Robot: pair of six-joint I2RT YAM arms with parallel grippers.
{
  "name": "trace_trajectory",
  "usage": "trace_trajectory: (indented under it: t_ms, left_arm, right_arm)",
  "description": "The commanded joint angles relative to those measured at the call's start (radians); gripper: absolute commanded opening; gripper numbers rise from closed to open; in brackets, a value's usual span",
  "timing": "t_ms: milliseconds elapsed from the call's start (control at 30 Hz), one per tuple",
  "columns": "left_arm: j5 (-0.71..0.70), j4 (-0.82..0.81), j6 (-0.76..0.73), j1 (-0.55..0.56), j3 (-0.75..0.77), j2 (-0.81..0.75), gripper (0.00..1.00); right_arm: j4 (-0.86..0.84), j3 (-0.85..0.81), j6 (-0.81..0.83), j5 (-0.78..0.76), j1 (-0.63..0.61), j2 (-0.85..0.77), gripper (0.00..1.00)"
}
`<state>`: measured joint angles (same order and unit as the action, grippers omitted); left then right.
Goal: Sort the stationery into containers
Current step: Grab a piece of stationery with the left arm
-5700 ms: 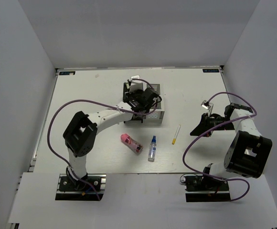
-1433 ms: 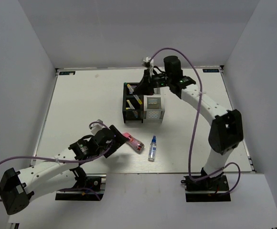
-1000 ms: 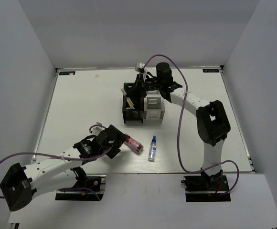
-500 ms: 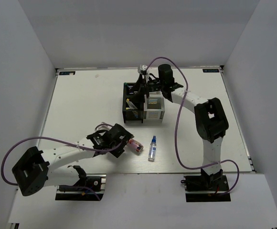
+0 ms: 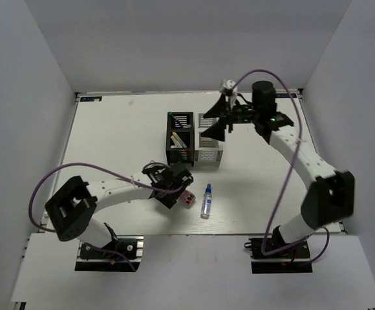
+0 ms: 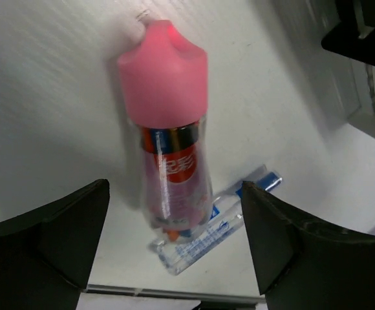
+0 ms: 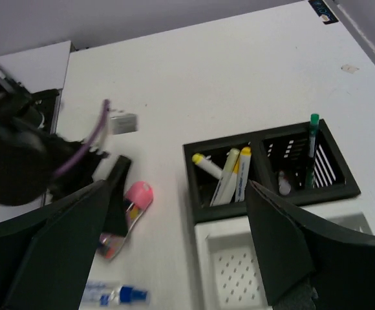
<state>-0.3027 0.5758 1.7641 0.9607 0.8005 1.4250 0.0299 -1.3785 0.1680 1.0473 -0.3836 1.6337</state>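
Observation:
The pink cylinder (image 6: 168, 123) lies on the table between the fingers of my left gripper (image 6: 174, 187), which is open and straddles it without touching. From above, the left gripper (image 5: 176, 187) covers most of the pink cylinder (image 5: 187, 199). The blue-capped bottle (image 5: 206, 201) lies just right of it. My right gripper (image 5: 214, 126) hovers open and empty above the containers. The black containers (image 7: 258, 197) hold yellow-tipped pens (image 7: 229, 171) and a green pen (image 7: 312, 145). A silver-white container (image 7: 203, 258) beside them looks empty.
The black containers (image 5: 170, 139) and a silver-white one (image 5: 210, 157) stand together mid-table. The left arm stretches low across the near table from its base at the bottom left. Grey walls close in the table on three sides.
My right gripper has opened and drawn back to the right from over the black containers. The left gripper has slid right until its fingers straddle the pink cylinder.

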Motion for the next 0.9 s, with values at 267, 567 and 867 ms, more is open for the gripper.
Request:
trace_trajectory:
  t_ms: [267,567,867]
  left_arm:
    - [-0.035,0.075,0.055,0.006,0.137,0.209,0.55]
    - [-0.105,0.242,-0.006,0.090,0.236,0.124,0.00]
    - [-0.297,0.225,-0.691,0.200,0.637,0.115,0.00]
  right_arm:
    - [0.327,0.436,0.200,-0.142,0.133,-0.498,0.88]
    - [0.465,0.496,0.136,-0.181,0.196,-0.560,0.00]
    - [0.654,0.496,0.080,-0.299,0.255,-0.459,0.00]
